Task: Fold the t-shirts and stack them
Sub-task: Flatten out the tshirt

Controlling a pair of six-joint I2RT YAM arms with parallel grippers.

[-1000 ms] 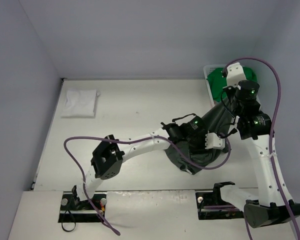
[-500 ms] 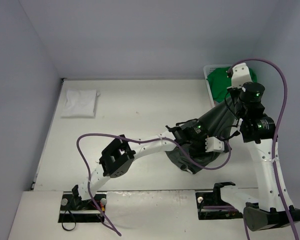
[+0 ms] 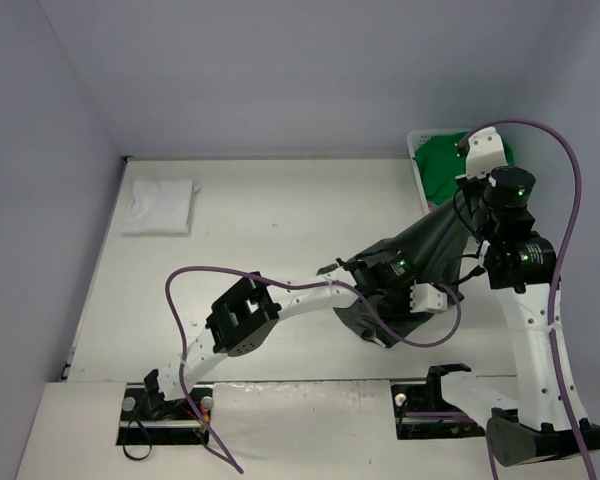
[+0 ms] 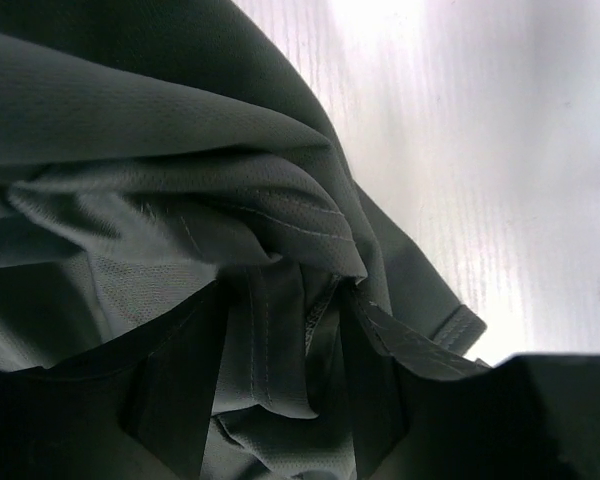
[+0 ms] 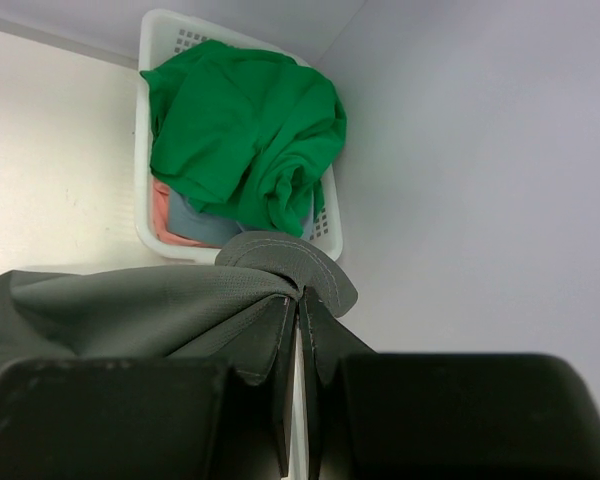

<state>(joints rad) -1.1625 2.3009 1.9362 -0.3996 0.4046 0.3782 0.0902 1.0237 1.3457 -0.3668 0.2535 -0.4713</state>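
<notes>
R claw (image 5: 298, 300) pinched dark grey shirt (image 5: 130, 305) edge | L claw (image 4: 275, 350) still open around bunched fold | risk: thin pinch could've slipped under stretch, dropping shirt crumpled

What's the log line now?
right gripper: pinching dark grey shirt | left gripper: amid its folds, grip unclear | green shirt: in basket

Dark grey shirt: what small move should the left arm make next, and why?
Probably close the left fingers on the seamed fold lying between them. The right fingers pinch one edge of the dark grey shirt up high, while the rest sags bunched onto the table. A second hold looks needed to spread it flat for folding.
</notes>
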